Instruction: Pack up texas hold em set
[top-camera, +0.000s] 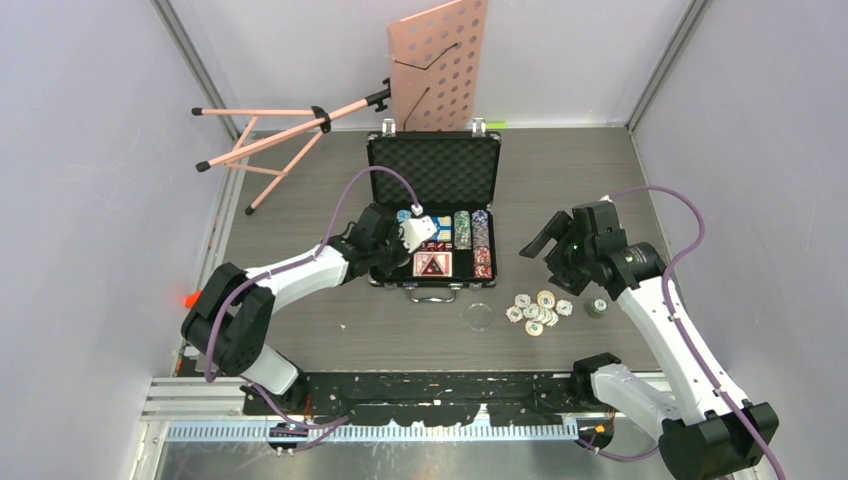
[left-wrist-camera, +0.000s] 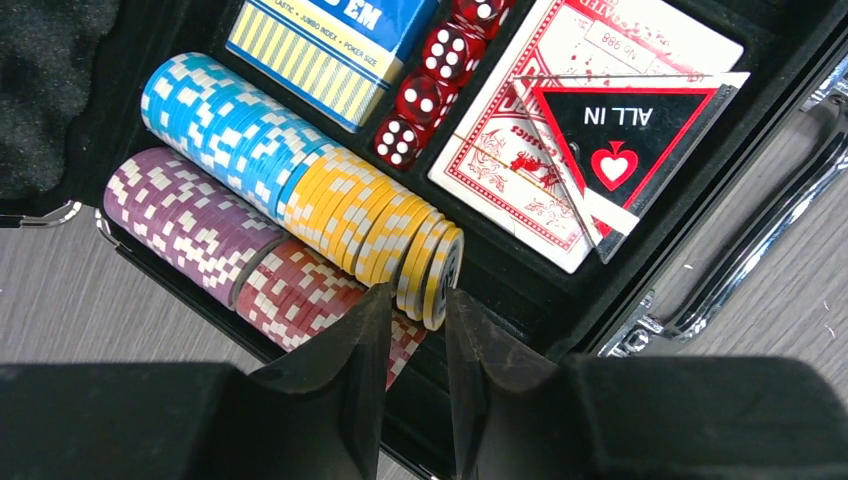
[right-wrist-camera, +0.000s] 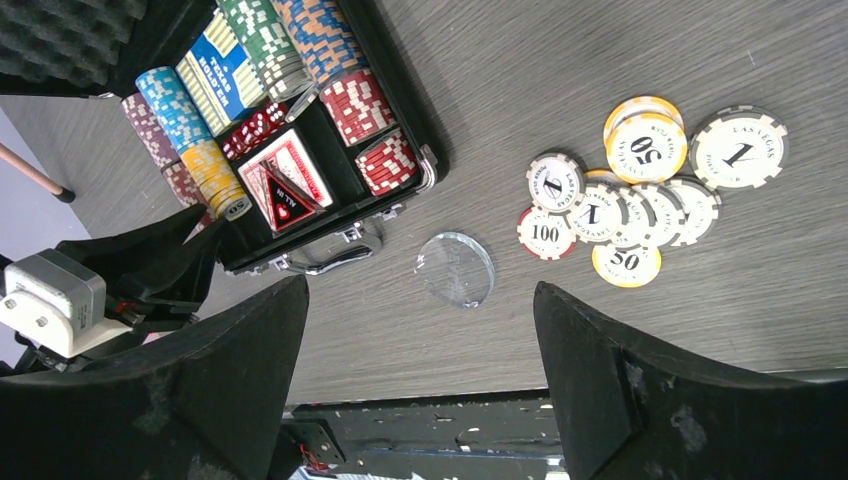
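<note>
Left gripper (left-wrist-camera: 418, 295) hung over the front left corner of the briefcase (left-wrist-camera: 560, 300). Its fingers were only narrowly apart with nothing between them, the tips just above the end of the yellow chips (left-wrist-camera: 385, 225). In line with that row lay blue chips (left-wrist-camera: 225, 120), with purple chips (left-wrist-camera: 190, 220) and red-and-white chips (left-wrist-camera: 300, 295) in the next slot. Further in sat a blue card box (left-wrist-camera: 320, 50), a line of red dice (left-wrist-camera: 430, 85) and a red-backed deck (left-wrist-camera: 510, 150) with a triangular "ALL IN" marker (left-wrist-camera: 630, 125) resting on it.

Right gripper (right-wrist-camera: 420, 290), seen from its own wrist, stood wide apart and empty above the table (right-wrist-camera: 600, 60), off to the side of the case. Below it a heap of loose chips (right-wrist-camera: 625, 200) lay on the wood, overlapping one another. A clear disc (right-wrist-camera: 455, 268) sat between them and the case handle (right-wrist-camera: 335, 255).

From above, the case lay open at mid-table, its foam-lined lid (top-camera: 433, 165) raised at the far side, toward the pink music stand (top-camera: 440, 60). A small dark round piece (top-camera: 597, 307) sat just right of the loose chips. By my judgement most of the set was already slotted in. The loose chips, disc and dark piece were not yet packed, and the lid was neither closed nor latched.
</note>
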